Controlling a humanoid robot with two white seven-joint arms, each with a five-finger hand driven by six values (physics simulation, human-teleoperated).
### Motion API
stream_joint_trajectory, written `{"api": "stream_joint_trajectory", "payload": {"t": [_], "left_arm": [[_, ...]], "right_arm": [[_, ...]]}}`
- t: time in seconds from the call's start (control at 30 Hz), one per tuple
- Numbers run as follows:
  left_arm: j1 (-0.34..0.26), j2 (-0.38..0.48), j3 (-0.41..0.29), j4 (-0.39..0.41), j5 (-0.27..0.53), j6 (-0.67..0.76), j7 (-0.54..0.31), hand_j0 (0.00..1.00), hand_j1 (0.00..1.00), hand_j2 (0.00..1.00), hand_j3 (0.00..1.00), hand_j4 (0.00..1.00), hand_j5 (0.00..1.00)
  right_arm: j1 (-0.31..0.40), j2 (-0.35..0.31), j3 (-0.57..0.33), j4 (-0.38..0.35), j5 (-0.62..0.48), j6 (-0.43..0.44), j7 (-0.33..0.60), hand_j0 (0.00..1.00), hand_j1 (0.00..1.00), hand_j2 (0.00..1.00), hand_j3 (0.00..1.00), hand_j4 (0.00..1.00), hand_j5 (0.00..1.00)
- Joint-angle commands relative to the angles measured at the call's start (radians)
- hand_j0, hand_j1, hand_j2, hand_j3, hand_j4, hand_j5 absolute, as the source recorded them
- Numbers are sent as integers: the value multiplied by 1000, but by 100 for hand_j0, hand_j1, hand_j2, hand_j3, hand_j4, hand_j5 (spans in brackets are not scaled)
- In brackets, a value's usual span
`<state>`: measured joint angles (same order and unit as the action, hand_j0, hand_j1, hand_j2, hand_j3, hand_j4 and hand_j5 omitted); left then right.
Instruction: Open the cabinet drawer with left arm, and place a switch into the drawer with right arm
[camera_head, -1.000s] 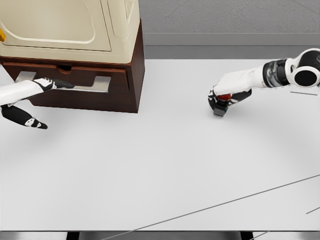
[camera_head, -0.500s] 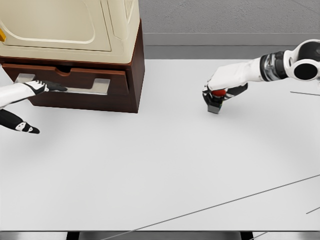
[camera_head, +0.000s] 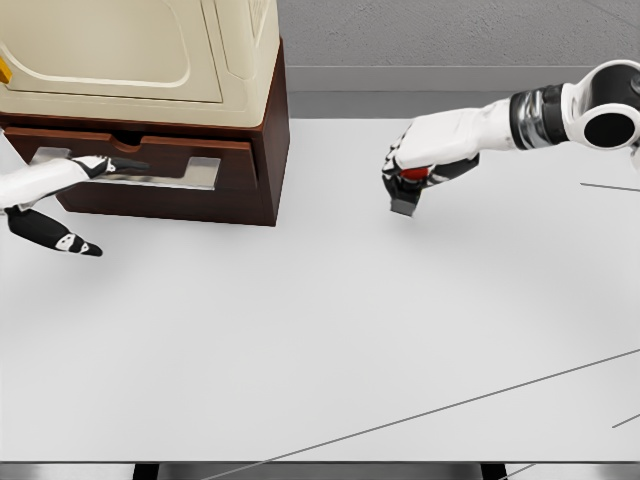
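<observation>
White right hand (camera_head: 420, 168) grasping the red-topped switch (camera_head: 408, 190) over the bench (camera_head: 330, 330).
Left hand (camera_head: 75, 180), fingers extended, reaches the drawer (camera_head: 150, 160) handle of the brown cabinet (camera_head: 265, 150).

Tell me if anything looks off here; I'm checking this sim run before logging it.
Nothing stands out. The drawer is pulled slightly out of the cabinet with the left hand at its handle, and the right hand grips the switch, tilted, above the table.
</observation>
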<state>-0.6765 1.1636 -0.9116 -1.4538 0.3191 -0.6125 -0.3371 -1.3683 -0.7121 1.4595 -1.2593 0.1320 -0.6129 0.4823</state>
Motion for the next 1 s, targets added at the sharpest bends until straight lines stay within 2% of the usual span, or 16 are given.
{"api": "stream_joint_trajectory", "payload": {"t": [0.0, 0.27, 0.67, 0.9, 0.97], "left_arm": [[0, -7, -1, 10, 6, 2, 0, 100, 100, 100, 100, 100, 100], [6, 30, -4, 1, 6, 2, -5, 100, 100, 100, 100, 100, 100], [9, 100, -26, -76, 17, 2, -5, 100, 100, 100, 100, 100, 100], [11, 130, -26, -129, 20, 2, -5, 100, 100, 100, 100, 100, 100], [12, 146, -27, -143, 20, 2, -3, 100, 100, 100, 100, 100, 100]], "right_arm": [[0, -1, -11, -20, -9, 2, -2, 51, 51, 51, 51, 51, 51], [-9, 0, -42, -52, -17, 2, -2, 51, 51, 51, 51, 51, 51], [-32, 13, -48, -71, -34, 2, -2, 51, 51, 51, 51, 51, 51], [-46, 17, -108, -98, -55, 2, -2, 51, 51, 51, 51, 51, 51], [-52, 39, -108, -89, -55, 2, -2, 51, 51, 51, 51, 51, 51]]}}
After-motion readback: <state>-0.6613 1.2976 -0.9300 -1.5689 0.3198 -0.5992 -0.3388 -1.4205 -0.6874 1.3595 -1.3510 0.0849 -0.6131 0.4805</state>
